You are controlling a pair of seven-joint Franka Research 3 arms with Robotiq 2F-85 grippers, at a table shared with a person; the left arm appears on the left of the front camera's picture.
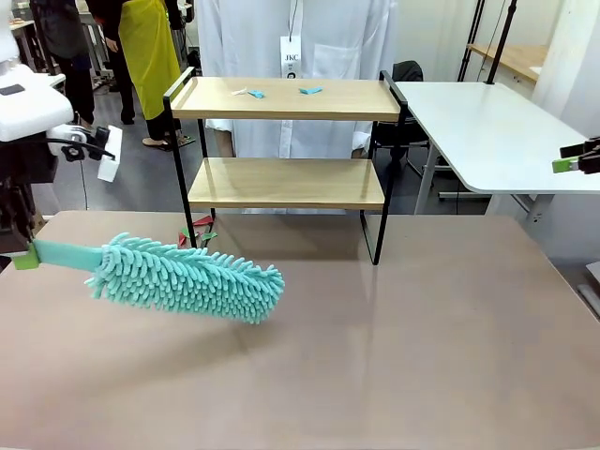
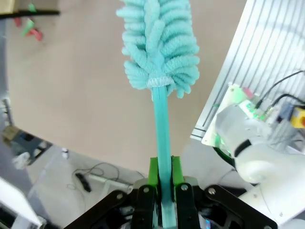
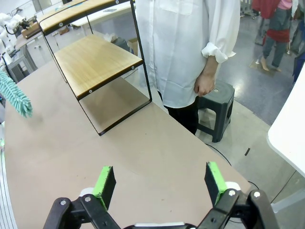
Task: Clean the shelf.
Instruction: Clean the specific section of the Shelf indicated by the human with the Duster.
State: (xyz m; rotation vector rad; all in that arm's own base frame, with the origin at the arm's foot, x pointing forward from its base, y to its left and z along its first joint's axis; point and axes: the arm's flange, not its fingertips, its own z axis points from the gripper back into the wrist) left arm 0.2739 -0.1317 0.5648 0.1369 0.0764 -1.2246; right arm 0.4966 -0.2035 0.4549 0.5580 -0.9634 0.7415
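Note:
The shelf (image 1: pixel 281 100) stands at the far middle of the tan table, two wooden boards in a black frame; it also appears in the right wrist view (image 3: pixel 95 62). Small teal and white paper scraps (image 1: pixel 253 93) lie on its top board. My left gripper (image 1: pixel 25 257) is shut on the flat handle of a teal fluffy duster (image 1: pixel 187 277), whose head is held well above the table's left part, short of the shelf. In the left wrist view the gripper (image 2: pixel 164 186) clamps the handle and the duster head (image 2: pixel 159 43) points away. My right gripper (image 3: pixel 160 183) is open and holds nothing, off the table's right edge (image 1: pixel 574 162).
A person in a white coat (image 3: pixel 186 47) stands behind the shelf at the far side. Red and green scraps (image 1: pixel 197 231) lie on the table by the shelf's left leg. A white table (image 1: pixel 487 131) stands at the back right, a dark stool (image 3: pixel 217 107) beside the person.

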